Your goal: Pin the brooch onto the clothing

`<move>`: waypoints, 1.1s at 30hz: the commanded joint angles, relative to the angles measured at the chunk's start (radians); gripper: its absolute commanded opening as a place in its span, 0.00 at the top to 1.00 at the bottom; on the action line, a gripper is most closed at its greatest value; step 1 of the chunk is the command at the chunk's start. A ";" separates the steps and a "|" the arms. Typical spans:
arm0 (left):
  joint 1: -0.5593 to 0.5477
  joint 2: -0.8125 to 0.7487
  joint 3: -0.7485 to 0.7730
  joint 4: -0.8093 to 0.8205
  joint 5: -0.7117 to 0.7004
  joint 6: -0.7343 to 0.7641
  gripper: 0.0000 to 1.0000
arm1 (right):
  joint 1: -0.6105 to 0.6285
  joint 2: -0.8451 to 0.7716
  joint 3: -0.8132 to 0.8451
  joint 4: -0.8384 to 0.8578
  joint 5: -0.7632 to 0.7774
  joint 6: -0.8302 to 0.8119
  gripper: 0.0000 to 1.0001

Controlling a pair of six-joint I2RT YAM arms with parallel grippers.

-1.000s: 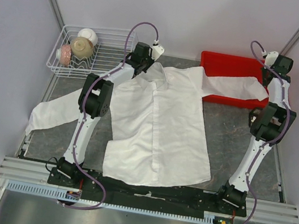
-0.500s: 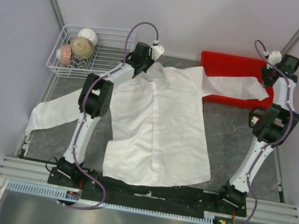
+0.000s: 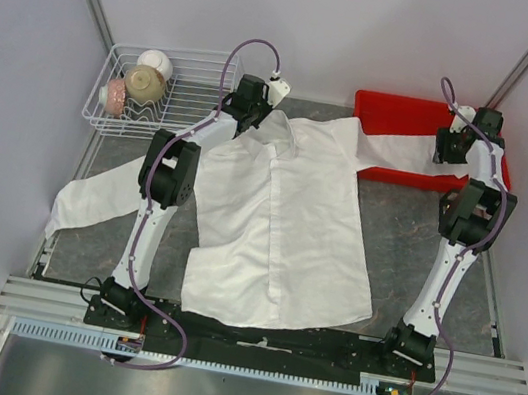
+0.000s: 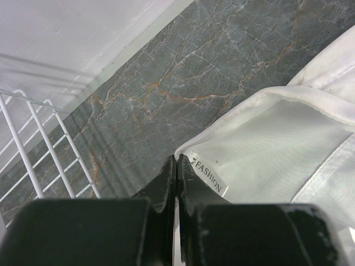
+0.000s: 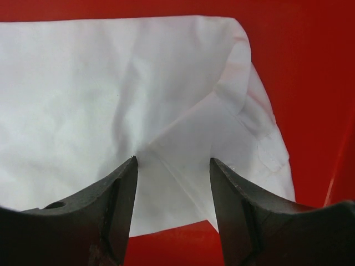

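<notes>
While the left gripper (image 4: 176, 166) is sitting pinched thin on the shirt (image 3: 280, 221), right beside its neck label (image 4: 209, 178), the right gripper (image 5: 173, 162) is hanging spread wide over the shirt's sleeve end (image 5: 222, 111), which is lying in the red bin (image 5: 316, 66). No brooch is showing in any view. The fabric is looking thin, limp and light, and likely to bunch, so a hem or seam seems the best place to take hold.

Counting:
- one shirt
- one bin
- one wire rack (image 3: 198, 75) to the left of the shirt's collar
- three bowls (image 3: 144, 83) inside the rack
</notes>
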 commanded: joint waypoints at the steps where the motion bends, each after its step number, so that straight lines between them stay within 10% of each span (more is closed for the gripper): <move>1: 0.006 0.014 0.039 0.039 0.010 -0.024 0.98 | -0.003 0.027 0.044 0.059 -0.016 0.087 0.39; 21: 0.008 0.018 0.039 0.039 0.009 -0.021 0.98 | -0.019 0.013 0.027 0.201 0.073 0.157 0.81; 29: 0.009 0.020 0.038 0.039 0.012 -0.024 0.98 | -0.008 -0.015 -0.012 0.187 -0.025 0.149 0.43; 33: 0.008 0.020 0.039 0.039 0.010 -0.026 0.98 | -0.002 0.005 -0.004 0.187 -0.011 0.160 0.42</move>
